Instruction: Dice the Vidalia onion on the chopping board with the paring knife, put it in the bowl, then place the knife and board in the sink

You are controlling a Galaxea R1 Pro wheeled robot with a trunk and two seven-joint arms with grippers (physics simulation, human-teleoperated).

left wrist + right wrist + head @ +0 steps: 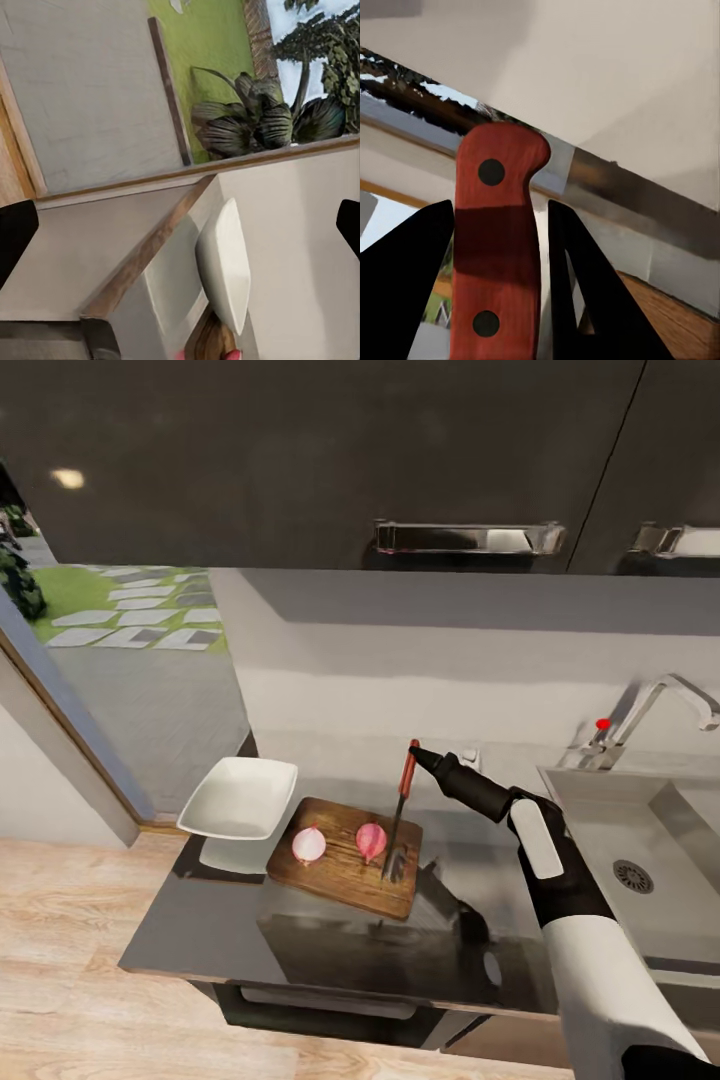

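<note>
Right tool [499, 300], clenched on the paring knife [404, 792], stands it blade-down on the chopping board [345, 857] beside two onion halves [340, 844] (not diced); left tool's grip unreadable; bowl [240, 797] empty.

Even soft light, glossy countertop [330, 935] reflections, renders slightly blurry.

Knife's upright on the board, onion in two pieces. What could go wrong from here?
1. The right hand pinches only the top of the knife handle; pressing down might twist it in the grip.
2. The onion halves lie loose on the board and may roll under a cut.
3. The bowl stands near the countertop edge; a nudge might tip it.
</note>
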